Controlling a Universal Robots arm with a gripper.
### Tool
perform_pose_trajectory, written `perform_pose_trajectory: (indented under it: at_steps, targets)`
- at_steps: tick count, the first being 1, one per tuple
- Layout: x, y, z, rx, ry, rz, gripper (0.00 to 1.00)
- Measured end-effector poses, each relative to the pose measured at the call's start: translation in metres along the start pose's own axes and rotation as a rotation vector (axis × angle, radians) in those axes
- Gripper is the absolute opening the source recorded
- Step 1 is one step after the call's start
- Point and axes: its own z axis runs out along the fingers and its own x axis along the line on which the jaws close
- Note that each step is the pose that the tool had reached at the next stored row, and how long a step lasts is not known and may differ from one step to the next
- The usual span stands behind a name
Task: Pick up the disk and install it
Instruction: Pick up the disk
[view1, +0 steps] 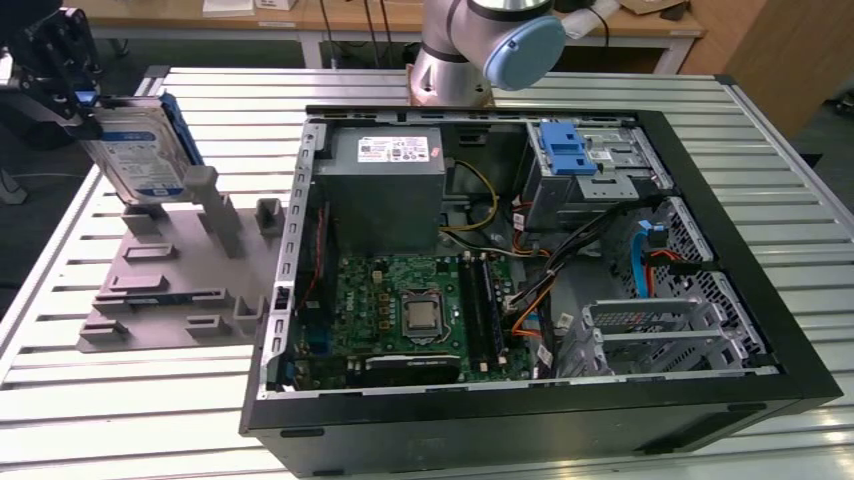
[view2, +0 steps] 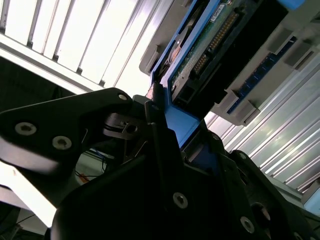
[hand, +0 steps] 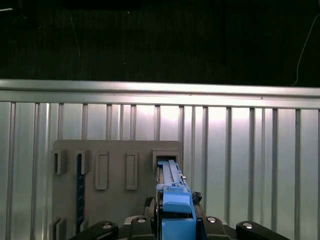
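Disk (view1: 138, 150), clamped by the gripper (view1: 80, 98), hangs tilted over grey fixture (view1: 160, 290).

In the exterior view, the disk (view1: 131, 150) at ten o'clock was silver with a blue-and-white label and a blue frame. The gripper (view1: 78, 100) was black. The stand (view1: 174, 280) was plain grey. The table (view1: 134, 400) was shiny silver with stripes. The computer case (view1: 534, 425) was black, its board (view1: 360, 300) green, its big box (view1: 387, 195) grey, and the latch (view1: 567, 150) at one o'clock blue.
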Motion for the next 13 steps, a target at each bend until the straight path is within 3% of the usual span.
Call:
perform_pose_trajectory:
  at_steps: [13]
  targets:
    - [-0.0004,0.0002,-0.0137,0.0004,-0.0002,0.000,0.36]
